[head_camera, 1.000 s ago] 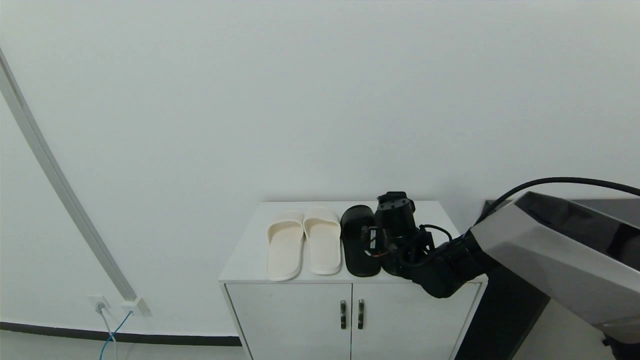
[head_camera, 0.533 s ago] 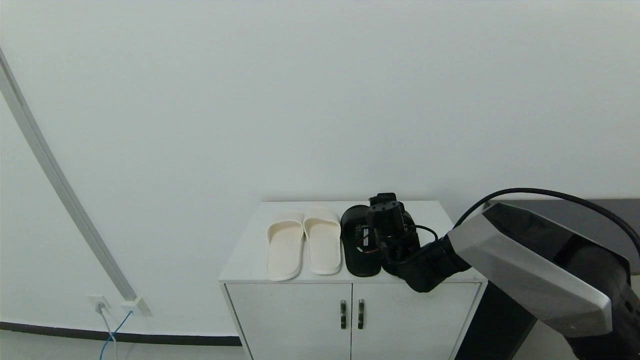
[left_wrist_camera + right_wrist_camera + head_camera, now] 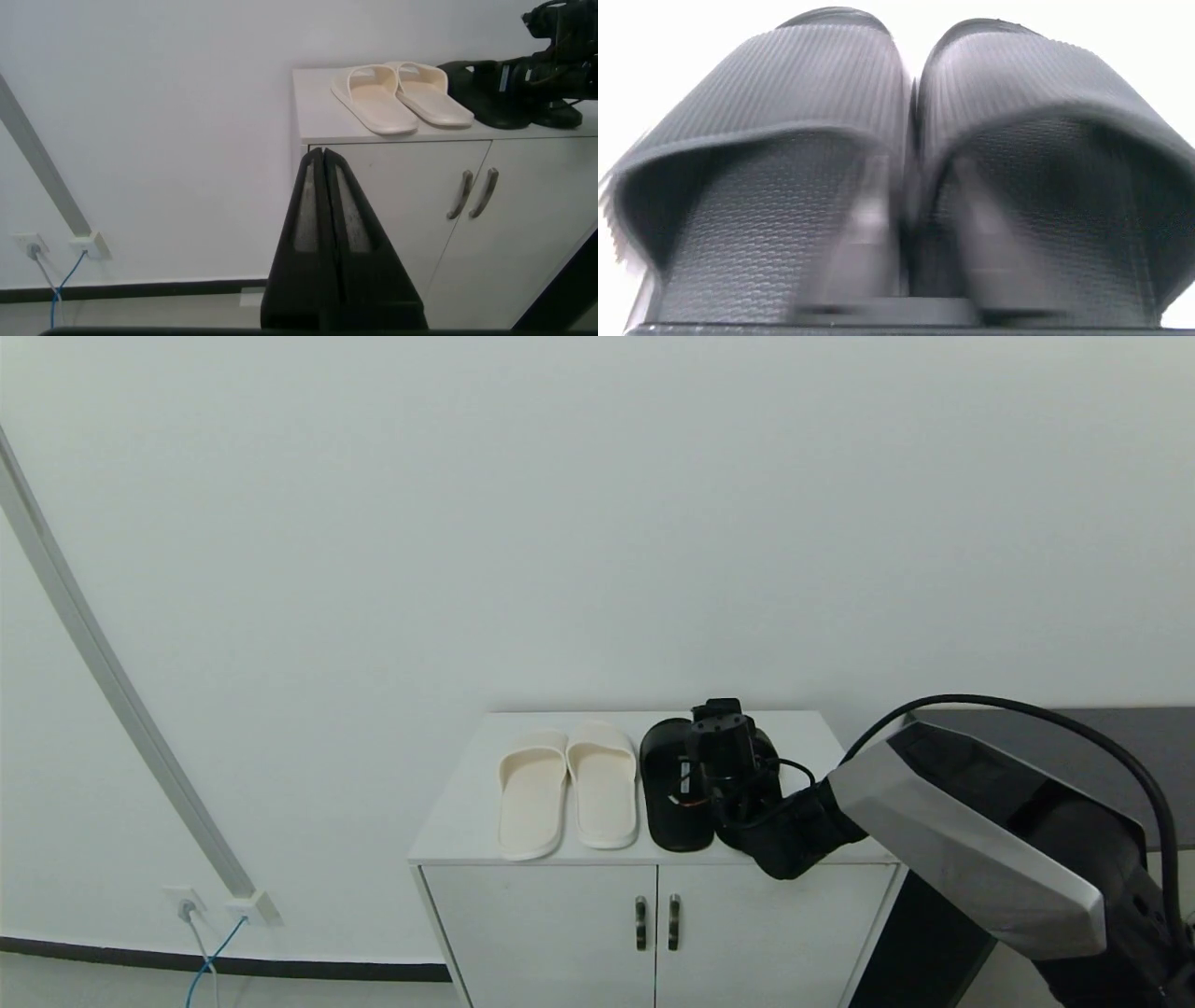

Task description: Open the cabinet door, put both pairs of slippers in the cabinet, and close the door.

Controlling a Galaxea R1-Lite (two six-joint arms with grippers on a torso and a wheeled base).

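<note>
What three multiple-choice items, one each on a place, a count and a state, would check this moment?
1. Where is the black pair relative to the cabinet?
A. inside it
B. on its top, on the cream pair's right
C. on the floor before it
2. How many slippers lie on the cabinet?
A. two
B. three
C. four
3. How are the doors?
A. both closed
B. one ajar
C. both wide open

Answers:
1 B: both pairs lie side by side on the top, the black one on the right.
2 C: there are two cream slippers and two black ones.
3 A: both doors sit flush, with the handles side by side.
</note>
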